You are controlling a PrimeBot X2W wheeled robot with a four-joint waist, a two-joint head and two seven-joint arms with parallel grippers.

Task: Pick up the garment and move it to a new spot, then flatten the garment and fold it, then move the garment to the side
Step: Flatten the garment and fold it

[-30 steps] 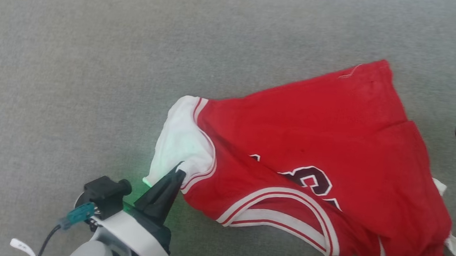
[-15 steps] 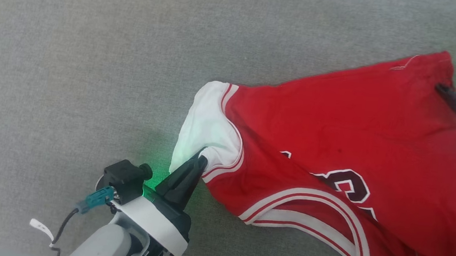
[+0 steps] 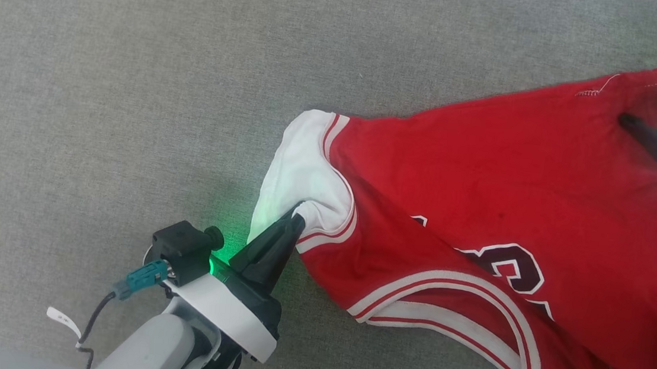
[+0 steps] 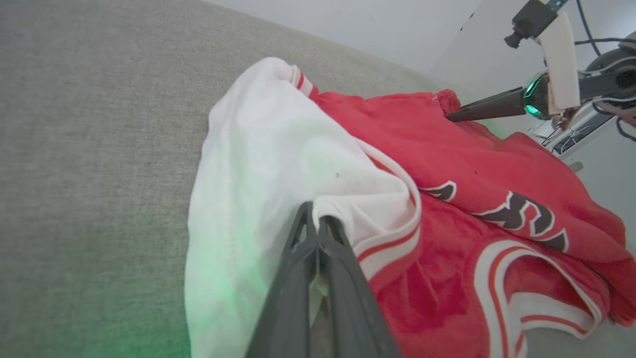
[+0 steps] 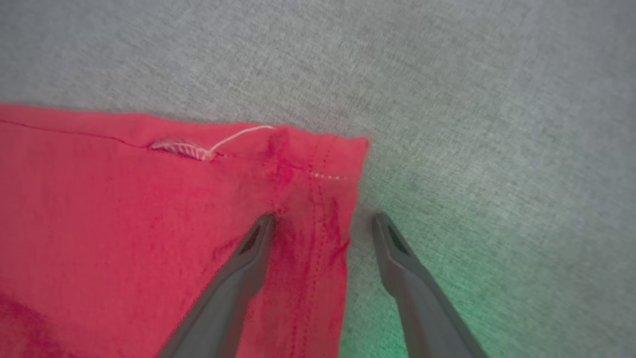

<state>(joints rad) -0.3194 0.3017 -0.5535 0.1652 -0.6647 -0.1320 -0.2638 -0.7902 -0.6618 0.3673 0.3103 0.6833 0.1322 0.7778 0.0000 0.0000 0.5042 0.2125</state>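
Garment point(image 3: 483, 180), a red jersey T-shirt with black white-edged lettering, lies rumpled on the grey fabric surface point(image 3: 136, 72), reaching to the head view's right edge. Its white sleeve point(image 3: 300, 164) is pinched between the closed fingers of the left gripper point(image 3: 296, 222). At the hem corner point(image 5: 343, 149) the right gripper point(image 5: 324, 220) stands wide, one finger over red cloth, the other over grey.
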